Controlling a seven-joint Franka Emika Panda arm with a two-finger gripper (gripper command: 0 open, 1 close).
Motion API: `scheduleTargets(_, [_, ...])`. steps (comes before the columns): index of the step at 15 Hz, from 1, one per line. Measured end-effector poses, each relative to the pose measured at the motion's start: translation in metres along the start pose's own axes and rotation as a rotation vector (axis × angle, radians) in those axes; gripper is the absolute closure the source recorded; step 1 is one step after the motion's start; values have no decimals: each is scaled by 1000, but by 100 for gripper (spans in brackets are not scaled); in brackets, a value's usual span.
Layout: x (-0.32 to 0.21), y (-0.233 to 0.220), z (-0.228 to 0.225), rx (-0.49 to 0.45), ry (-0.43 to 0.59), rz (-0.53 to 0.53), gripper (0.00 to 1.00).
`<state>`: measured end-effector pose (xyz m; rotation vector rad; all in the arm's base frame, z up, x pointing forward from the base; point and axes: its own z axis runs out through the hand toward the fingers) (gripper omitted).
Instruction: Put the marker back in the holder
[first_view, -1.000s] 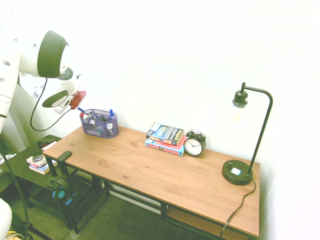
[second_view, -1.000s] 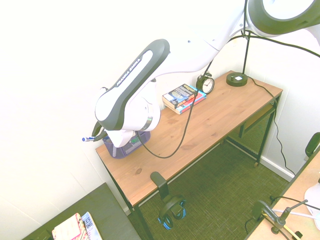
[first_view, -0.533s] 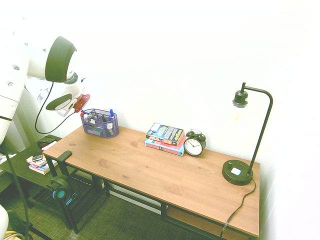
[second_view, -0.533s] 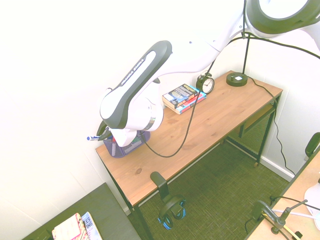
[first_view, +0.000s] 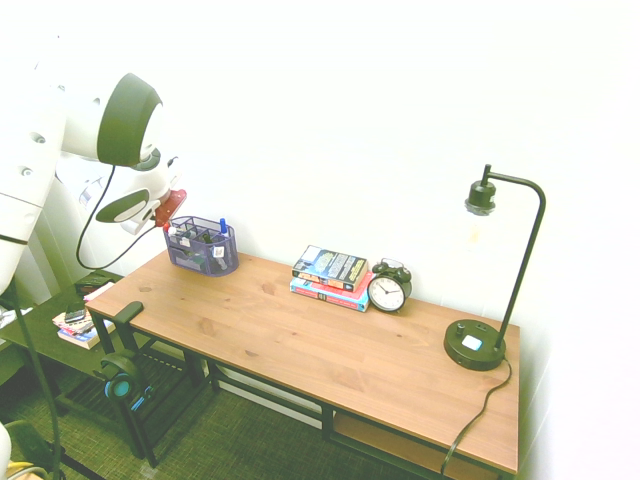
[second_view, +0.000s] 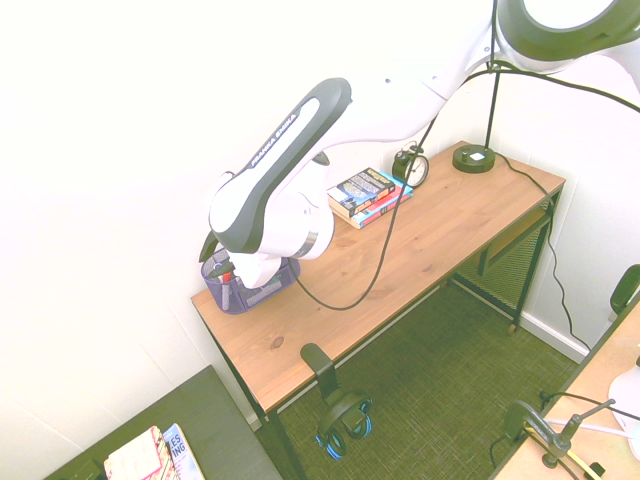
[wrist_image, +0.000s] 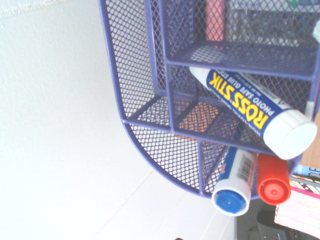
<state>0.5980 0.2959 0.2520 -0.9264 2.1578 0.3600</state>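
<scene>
Holder (wrist_image: 150, 105): fine purple-blue wire mesh, painted metal. Glue stick (wrist_image: 255, 112): smooth glossy plastic, printed label. Desk (first_view: 330, 345): matt grained wood. Lamp (first_view: 490, 270): matt black metal.

— What do we see on the wooden desk (first_view: 300, 345) apart from the job at hand?

— We see a stack of books (first_view: 331, 277) near the back edge, lying flat, with a black alarm clock (first_view: 388, 288) just beside it, touching or nearly so. Farther along stands a black desk lamp (first_view: 490, 290), its round base (first_view: 474, 345) on the wood and its arm bent over at the top.

— And off the desk?

— We spot headphones (first_view: 120, 378) with blue ear cups hanging from a hook (first_view: 128, 312) at the desk's end, and a low dark side table (first_view: 45, 330) with a few books (first_view: 75, 326) on it. From close by, we read "ROSS STIK" on a glue stick (wrist_image: 252, 110), and a red-capped marker (wrist_image: 273, 182) stands near it.
</scene>
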Motion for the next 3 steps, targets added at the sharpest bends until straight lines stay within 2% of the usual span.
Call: scheduleTargets(3, [-19, -4, -16, 32, -26, -50, 0])
